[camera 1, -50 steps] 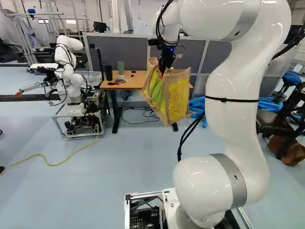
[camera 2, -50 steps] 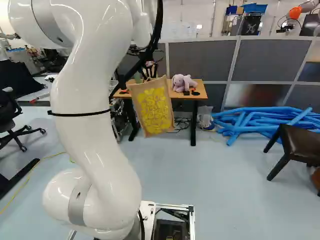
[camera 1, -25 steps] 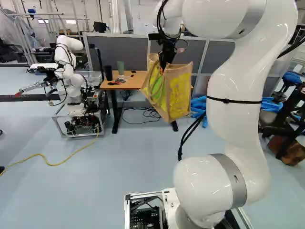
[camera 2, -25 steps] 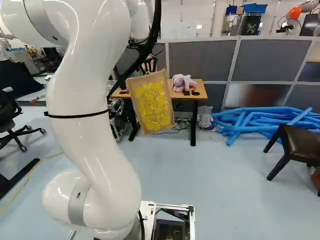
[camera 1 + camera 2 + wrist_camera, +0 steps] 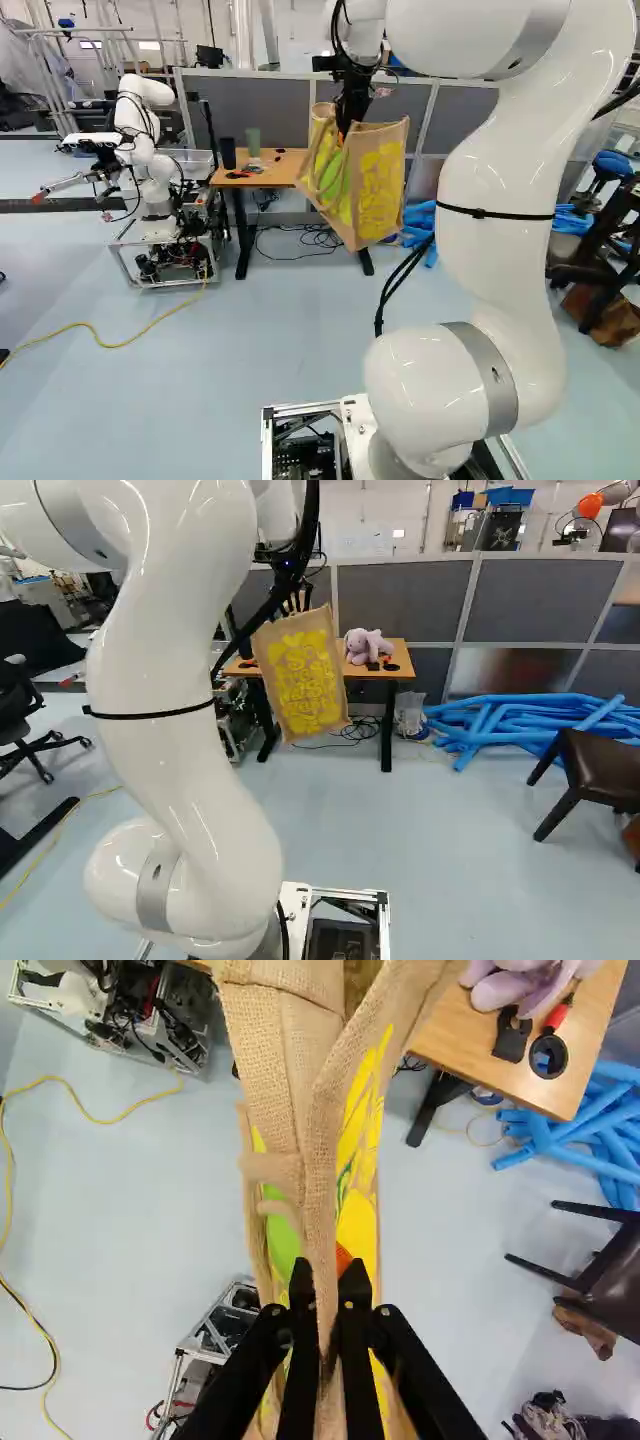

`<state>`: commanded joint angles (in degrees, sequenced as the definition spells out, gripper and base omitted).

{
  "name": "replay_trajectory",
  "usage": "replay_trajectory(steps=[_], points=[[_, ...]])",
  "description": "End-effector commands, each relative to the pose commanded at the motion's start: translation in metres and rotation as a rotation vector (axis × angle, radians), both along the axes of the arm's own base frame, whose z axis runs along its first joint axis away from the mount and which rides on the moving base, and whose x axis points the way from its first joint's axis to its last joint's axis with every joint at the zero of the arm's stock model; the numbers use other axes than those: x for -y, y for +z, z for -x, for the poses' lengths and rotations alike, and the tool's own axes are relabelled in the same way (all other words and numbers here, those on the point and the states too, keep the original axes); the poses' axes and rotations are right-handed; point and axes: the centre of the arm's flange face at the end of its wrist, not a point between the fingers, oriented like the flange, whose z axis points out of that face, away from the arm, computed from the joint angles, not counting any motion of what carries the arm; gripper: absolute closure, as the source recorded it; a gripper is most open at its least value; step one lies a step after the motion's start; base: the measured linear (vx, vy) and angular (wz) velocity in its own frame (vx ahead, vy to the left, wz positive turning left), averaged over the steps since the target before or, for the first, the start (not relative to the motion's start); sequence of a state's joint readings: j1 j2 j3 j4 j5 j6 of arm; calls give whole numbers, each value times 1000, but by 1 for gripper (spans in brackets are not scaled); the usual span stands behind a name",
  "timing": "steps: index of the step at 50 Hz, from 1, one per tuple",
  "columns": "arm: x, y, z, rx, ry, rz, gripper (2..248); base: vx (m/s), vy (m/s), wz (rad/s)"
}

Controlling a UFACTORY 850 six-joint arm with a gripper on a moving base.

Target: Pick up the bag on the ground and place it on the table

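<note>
Left base view — gripper pinching bag, fingertips hard to make out — arm cut off above.

Gripper fingertips are hidden by the bag in the left base view; the table's 3 o'clock end and the plush toy are covered too. The arm is cut off at 12 to 1 o'clock there. The chair is cropped at 3 o'clock, right base view.
</note>
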<state>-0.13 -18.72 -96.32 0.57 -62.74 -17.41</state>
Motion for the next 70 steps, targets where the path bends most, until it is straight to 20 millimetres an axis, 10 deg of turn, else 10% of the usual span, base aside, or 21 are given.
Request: replay_trajectory(steps=[70], points=[[0,25,6,30,0,0,227,5,0,0]])
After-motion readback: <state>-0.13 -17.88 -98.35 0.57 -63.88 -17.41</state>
